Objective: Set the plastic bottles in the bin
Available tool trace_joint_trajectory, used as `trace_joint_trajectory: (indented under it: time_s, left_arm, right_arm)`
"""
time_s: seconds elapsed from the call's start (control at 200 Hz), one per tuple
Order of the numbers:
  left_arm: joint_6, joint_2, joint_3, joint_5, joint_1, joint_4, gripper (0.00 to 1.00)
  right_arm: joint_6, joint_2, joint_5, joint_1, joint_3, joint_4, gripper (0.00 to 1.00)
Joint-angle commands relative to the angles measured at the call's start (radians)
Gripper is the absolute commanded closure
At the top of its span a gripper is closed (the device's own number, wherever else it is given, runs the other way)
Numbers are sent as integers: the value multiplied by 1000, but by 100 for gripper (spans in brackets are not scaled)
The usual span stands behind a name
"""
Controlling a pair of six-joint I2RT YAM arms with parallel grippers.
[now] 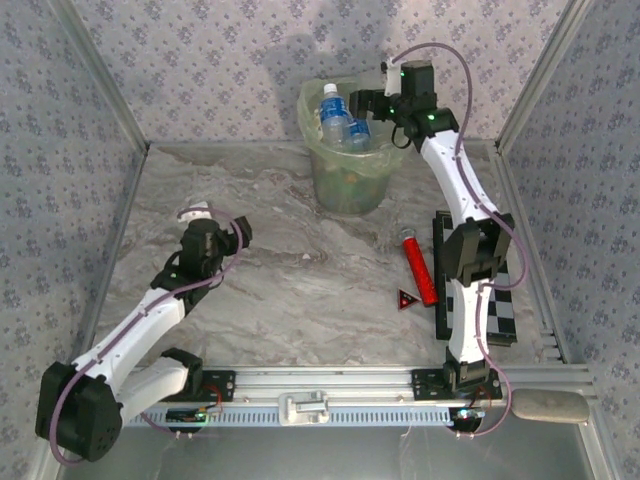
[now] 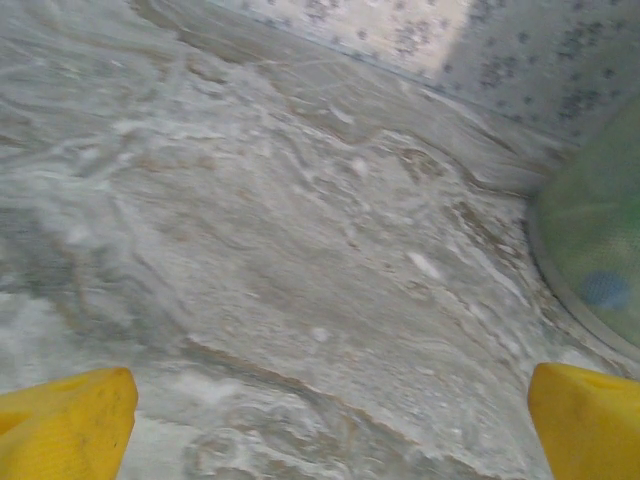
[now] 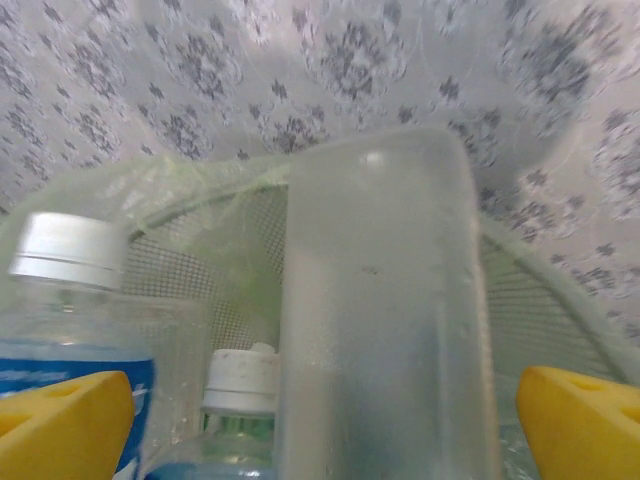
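Right claw (image 3: 322,425) hangs over the bin (image 1: 345,185) at the far middle of the table (image 1: 300,290), its yellow fingers spread wide. A clear bottle (image 3: 380,300) stands between them, and neither finger touches it in the wrist view, so nothing is pinched. Left claw (image 2: 330,420) is spread too, with nothing between its fingers, raised over bare table on the middle left and well apart from the bin. No loose bottles lie on the table in the top view, and the bin looks full: a blue-labelled bottle (image 1: 333,112) pokes above the rim and a smaller white-capped one (image 3: 240,385) sits just beside the clear one. Risk, my judgement: the pile is high, so the clear bottle may land on the caps below, tip and roll out over the rim. The thin bag liner could also catch a finger as the arm pulls back and drag or tilt the bin. Surface is a marble-print sheet that looks rumpled in places. The walls (image 1: 230,60) are a grey floral pattern on three sides, and a metal rail (image 1: 330,385) runs along the near edge. A red tube (image 1: 420,265), red triangle (image 1: 406,299) and checkered board (image 1: 505,310) lie near the right arm; they are not bottles.
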Motion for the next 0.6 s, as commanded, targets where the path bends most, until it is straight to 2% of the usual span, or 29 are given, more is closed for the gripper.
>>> trace_joint_trajectory:
  time_s: [0.0,0.18,0.335,0.48,0.6]
  left_arm:
    - [41,-48,18,-65,53,-43,0]
    - [74,-61,1,-110,149,-35,0]
    - [139,-37,-39,-149,201,39,0]
    - [162,2,-99,-185,222,151,0]
    - [177,53,-115,-262,223,199,0]
  right_arm:
    - [-39,-170,45,-5,-65,-2,0]
    - [-68,-374,82,-5,-351,43,0]
    - [-64,-587,180,-12,-698,134,0]
    - [-8,-778,243,-32,-1017,232,0]
    - [45,-887,326,-57,-1240,271,0]
